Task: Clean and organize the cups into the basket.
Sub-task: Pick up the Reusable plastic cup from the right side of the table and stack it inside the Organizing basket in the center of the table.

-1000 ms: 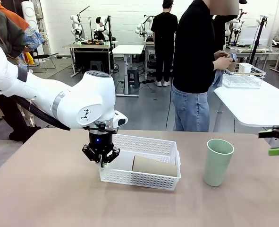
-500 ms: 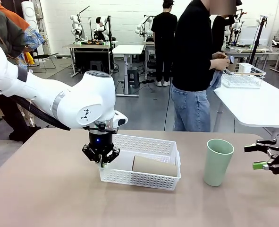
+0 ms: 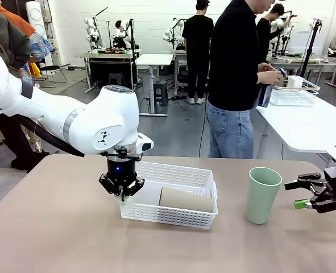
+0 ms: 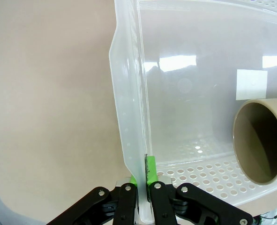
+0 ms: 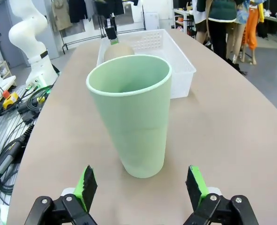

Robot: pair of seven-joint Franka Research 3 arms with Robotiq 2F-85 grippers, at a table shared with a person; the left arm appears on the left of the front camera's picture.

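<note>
The white lattice basket (image 3: 173, 177) sits mid-table. One tan cup (image 3: 186, 199) lies on its side inside it, its open mouth facing my left wrist camera (image 4: 260, 140). My left gripper (image 3: 122, 192) is shut on the basket's left wall (image 4: 129, 117), a green pad (image 4: 150, 169) pressed against the plastic. The mint green cup (image 3: 262, 194) stands upright to the right of the basket. My right gripper (image 3: 302, 194) is open just right of it. In the right wrist view the green cup (image 5: 131, 112) stands ahead of the spread fingers (image 5: 87, 183), untouched. A second tan cup is out of view.
A person in a black top (image 3: 234, 57) stands beyond the table's far edge, handling something. A second white table (image 3: 310, 122) with a wire basket (image 3: 293, 91) is at the back right. Bare tabletop lies in front of the basket and cup.
My right gripper has come in from the right edge, leftward and lower, toward the green cup, staying open. My left arm, the basket and the cups have not moved.
</note>
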